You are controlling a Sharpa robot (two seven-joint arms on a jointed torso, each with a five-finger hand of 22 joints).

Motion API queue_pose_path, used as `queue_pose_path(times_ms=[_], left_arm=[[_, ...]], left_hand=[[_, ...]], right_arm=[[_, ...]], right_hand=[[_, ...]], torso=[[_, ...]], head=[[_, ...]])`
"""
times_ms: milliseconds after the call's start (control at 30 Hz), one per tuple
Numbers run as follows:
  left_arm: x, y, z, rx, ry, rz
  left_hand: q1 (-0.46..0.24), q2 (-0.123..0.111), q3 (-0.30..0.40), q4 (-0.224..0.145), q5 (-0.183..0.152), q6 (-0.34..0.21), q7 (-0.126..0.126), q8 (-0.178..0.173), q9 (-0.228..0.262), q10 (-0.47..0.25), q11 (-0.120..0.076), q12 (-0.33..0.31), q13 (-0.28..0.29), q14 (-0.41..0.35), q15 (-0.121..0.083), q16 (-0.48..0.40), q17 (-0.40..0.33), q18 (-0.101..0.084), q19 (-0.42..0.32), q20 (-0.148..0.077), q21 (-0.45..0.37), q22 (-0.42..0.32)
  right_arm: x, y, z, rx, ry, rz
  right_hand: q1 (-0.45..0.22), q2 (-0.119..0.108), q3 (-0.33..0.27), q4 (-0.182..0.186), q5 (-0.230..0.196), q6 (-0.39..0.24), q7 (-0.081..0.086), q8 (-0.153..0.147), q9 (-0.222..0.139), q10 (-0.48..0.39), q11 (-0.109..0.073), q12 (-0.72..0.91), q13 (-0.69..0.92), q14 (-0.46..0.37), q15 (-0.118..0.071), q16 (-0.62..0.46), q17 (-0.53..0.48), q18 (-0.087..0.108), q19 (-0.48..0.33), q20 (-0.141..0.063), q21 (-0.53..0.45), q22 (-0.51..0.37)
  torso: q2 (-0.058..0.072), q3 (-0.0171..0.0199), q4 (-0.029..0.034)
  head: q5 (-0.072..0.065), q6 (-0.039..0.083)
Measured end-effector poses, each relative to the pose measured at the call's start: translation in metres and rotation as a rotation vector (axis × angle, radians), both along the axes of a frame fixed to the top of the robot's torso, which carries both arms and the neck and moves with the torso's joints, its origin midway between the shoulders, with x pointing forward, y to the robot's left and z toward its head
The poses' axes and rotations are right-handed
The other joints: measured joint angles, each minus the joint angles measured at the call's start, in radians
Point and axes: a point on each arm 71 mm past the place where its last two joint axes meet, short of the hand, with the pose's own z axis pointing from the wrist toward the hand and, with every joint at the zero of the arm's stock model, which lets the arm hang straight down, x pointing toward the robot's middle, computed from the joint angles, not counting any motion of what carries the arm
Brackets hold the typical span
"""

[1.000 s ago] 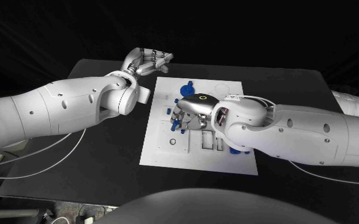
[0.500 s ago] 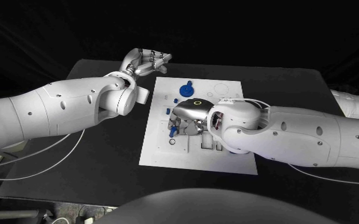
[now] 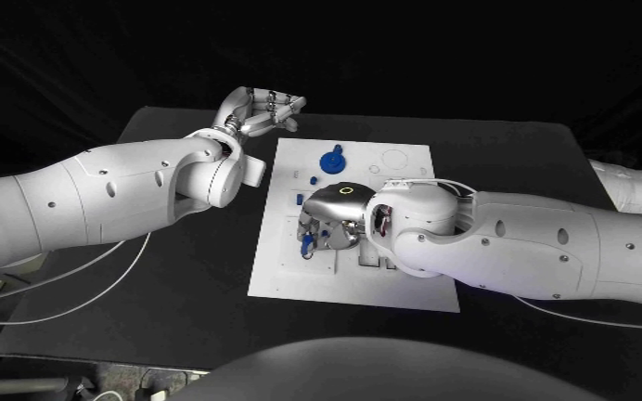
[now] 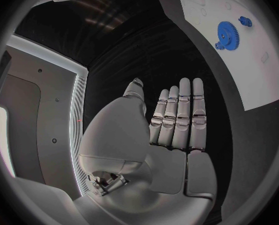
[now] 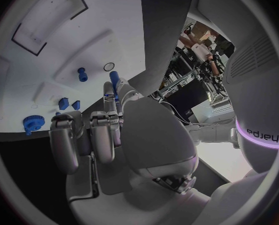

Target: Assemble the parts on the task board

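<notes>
Fingers (image 5: 112, 99) of the right hand (image 3: 335, 220) are pinching a slim blue peg (image 5: 114, 80) at their tips, the rest of them curling loosely beside it, and the hand is hanging low over the near-left part of the task board (image 3: 415, 294). In the head view a bit of blue is peeking out under those fingers (image 3: 309, 243), right above the board's face. This looks like the insertion step: the peg is being carried to a seat, quite possibly the small ring-shaped hole (image 5: 108, 66) showing just past its tip in the wrist view. Whether the peg is touching the board yet, I cannot tell. The next move is calling for a straight, upright descent with the tip lined up on the hole, and only then a release.

Further along the board, more blue parts are waiting: a short stud (image 5: 82, 74), two small blocks (image 5: 64, 104), and at the far end a blue gear (image 3: 332, 159). Beyond that, off the board's far-left corner, the left hand (image 3: 265, 109) is hovering over the black table (image 3: 174, 127), fingers straight and together, holding nothing
</notes>
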Motion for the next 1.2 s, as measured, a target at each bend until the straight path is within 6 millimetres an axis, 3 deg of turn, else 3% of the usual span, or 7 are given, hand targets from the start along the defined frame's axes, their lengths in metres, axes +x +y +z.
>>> queue_pose_path(times_ms=[1200], left_arm=[[-0.0005, 0.0002, 0.0, -0.001, 0.001, -0.001]], left_hand=[[0.0, 0.0, 0.0, 0.0, 0.0, 0.0, 0.0, 0.0, 0.0, 0.0, 0.0, 0.0, 0.0, 0.0, 0.0, 0.0, -0.002, 0.0, 0.0, 0.0, -0.006, -0.002]], right_arm=[[-0.0028, 0.0048, -0.0051, -0.087, -0.078, 0.062]], right_hand=[[0.001, 0.001, 0.005, 0.001, 0.003, 0.0, 0.007, -0.005, 0.001, -0.004, 0.004, 0.0, 0.0, 0.0, 0.0, 0.0, 0.0, 0.0, 0.0, 0.0, 0.0, 0.0]], torso=[[0.0, 0.0, -0.0001]], head=[[-0.009, 0.0]])
